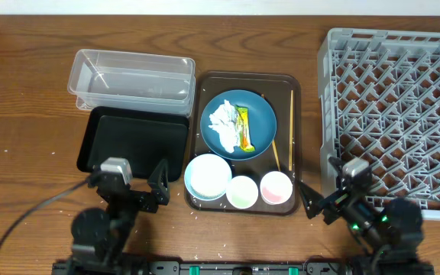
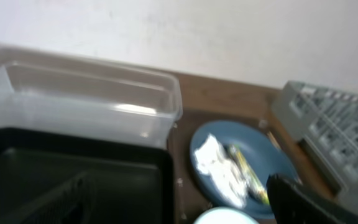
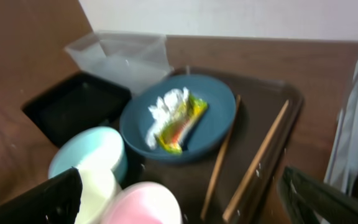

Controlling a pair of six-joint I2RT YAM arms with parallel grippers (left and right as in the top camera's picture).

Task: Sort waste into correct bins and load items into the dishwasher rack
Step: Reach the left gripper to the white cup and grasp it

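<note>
The left end effector [image 2: 179,186] and the right end effector [image 3: 180,183] are both spread wide and hold nothing. The tissue [image 1: 222,124] and the wrapper [image 1: 243,130] lie on the blue plate [image 1: 262,111]. The wrist pictures are blurry. Some rice grains can be made out overhead. The picture edge cuts off the rack [image 1: 328,76].

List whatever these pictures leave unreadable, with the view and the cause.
Rice grains: lost in blur in both wrist views.
Rack: cut off by the overhead view's right edge.
Pink bowl: cut off by the right wrist view's bottom edge.
Wrapper print: blurred, unreadable in every view.
</note>
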